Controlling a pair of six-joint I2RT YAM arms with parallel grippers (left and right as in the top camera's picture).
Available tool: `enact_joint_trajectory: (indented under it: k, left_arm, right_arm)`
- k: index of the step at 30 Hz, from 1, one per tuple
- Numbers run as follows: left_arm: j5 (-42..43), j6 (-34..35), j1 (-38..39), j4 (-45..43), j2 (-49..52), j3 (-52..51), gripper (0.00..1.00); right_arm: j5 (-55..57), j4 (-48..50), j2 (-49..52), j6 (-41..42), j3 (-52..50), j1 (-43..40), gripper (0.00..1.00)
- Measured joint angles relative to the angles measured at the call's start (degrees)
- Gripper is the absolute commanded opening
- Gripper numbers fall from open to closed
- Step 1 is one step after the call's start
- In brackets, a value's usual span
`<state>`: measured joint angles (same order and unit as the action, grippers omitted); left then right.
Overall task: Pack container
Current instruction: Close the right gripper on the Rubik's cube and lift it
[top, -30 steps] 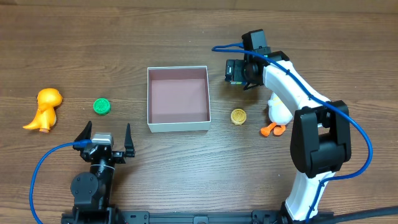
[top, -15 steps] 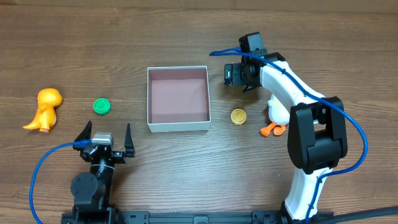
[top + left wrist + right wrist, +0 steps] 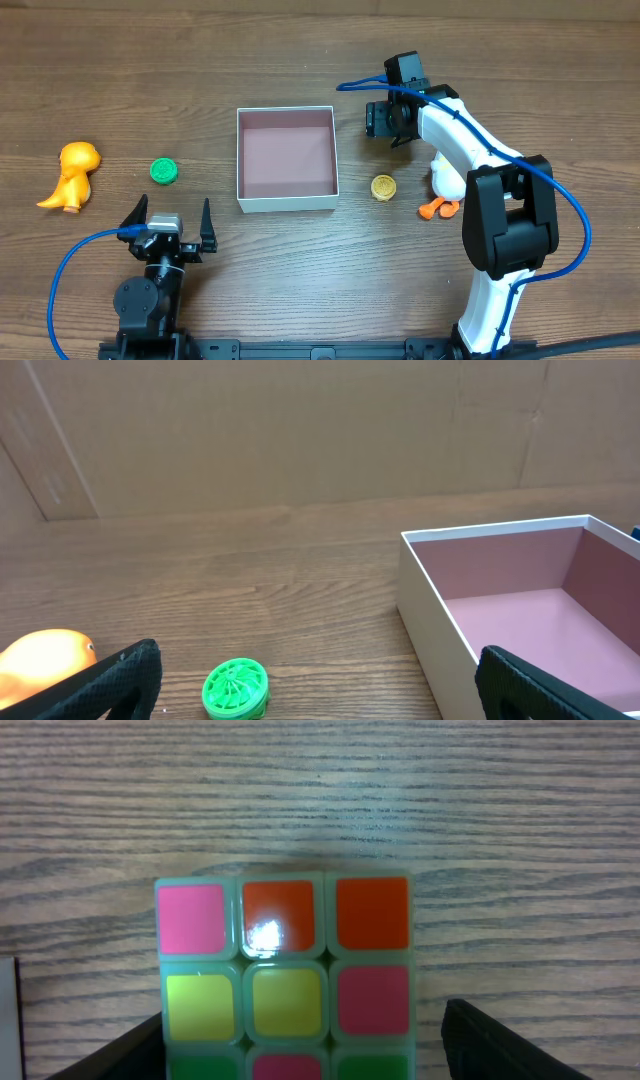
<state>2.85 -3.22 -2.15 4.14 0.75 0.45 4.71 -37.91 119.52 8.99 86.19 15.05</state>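
Multicoloured cube (image 3: 285, 980) now straddled by lowered, spread right fingers (image 3: 500, 1040); left fingers (image 3: 110, 680) unmoved, spread.

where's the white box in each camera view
Overhead: the container sits mid-table, between the green disc and the right tool.
Left wrist: the container fills the right half; the green disc lies at lower left.
Right wrist: not clearly in it; a pale sliver at the lower left edge may be its wall.
Shared landmark: the green disc, in overhead and left wrist only.
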Motion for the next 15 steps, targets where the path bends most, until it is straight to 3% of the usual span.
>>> enact_joint_trajectory:
  k: [12, 15]
  left_arm:
    - [0.00, 0.00, 0.00, 0.00, 0.00, 0.00, 1.00]
    - [0.00, 0.00, 0.00, 0.00, 0.00, 0.00, 1.00]
  right_arm:
    - [0.02, 1.97, 0.00, 0.00, 0.00, 0.00, 0.76]
    - [0.02, 2.40, 0.00, -0.02, 0.00, 0.00, 0.69]
